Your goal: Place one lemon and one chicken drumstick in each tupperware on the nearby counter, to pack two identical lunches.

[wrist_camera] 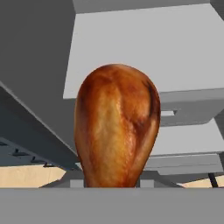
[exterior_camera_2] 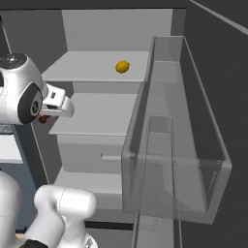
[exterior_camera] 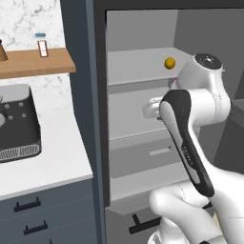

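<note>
**What else is sitting around in this kitchen**

So the fridge (exterior_camera: pixel 143 119) is standing wide open, with pale grey shelves (exterior_camera_2: pixel 97 114) stacked inside and a drawer (exterior_camera_2: pixel 92 155) under them. The open door carries a see-through bin (exterior_camera_2: pixel 193 160) on its inner side. Off to the left there's a wooden wall shelf (exterior_camera: pixel 38 62) against a marble backsplash, with a small capped bottle (exterior_camera: pixel 42 46) on it. Below that sits a dark boxy appliance (exterior_camera: pixel 16 124), and dark cabinet drawers with black handles (exterior_camera: pixel 28 205).
</note>
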Tool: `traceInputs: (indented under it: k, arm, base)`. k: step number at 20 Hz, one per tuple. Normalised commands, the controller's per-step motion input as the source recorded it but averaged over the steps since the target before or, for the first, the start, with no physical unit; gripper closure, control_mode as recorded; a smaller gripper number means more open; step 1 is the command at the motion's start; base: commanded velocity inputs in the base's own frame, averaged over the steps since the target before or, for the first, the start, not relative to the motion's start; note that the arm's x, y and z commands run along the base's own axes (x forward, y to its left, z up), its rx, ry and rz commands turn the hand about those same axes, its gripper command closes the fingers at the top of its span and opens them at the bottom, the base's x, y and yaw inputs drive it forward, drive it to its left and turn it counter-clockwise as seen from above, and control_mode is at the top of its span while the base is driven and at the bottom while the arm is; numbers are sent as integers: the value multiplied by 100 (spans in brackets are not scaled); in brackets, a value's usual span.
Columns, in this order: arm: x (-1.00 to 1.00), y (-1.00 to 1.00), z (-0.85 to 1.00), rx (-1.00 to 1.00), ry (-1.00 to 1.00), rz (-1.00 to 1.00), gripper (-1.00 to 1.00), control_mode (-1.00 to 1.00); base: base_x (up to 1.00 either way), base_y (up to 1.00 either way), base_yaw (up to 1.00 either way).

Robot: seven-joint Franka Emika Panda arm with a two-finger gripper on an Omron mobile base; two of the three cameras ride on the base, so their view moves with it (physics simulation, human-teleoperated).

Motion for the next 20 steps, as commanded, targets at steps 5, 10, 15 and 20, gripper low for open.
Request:
traceInputs:
  k: [5,10,15,20]
  arm:
    - [-99,-12,-88,0,9,0,100,-100]
    - [-52,-6,-9,0,5,0,100,-100]
    - [-36,0,0,0,1,0,100,-100]
    - [-24,2,0,0,0,0,100,100]
  base:
    - [0,0,0]
    - [0,0,0]
    - [0,0,0]
    - [-43,22,1]
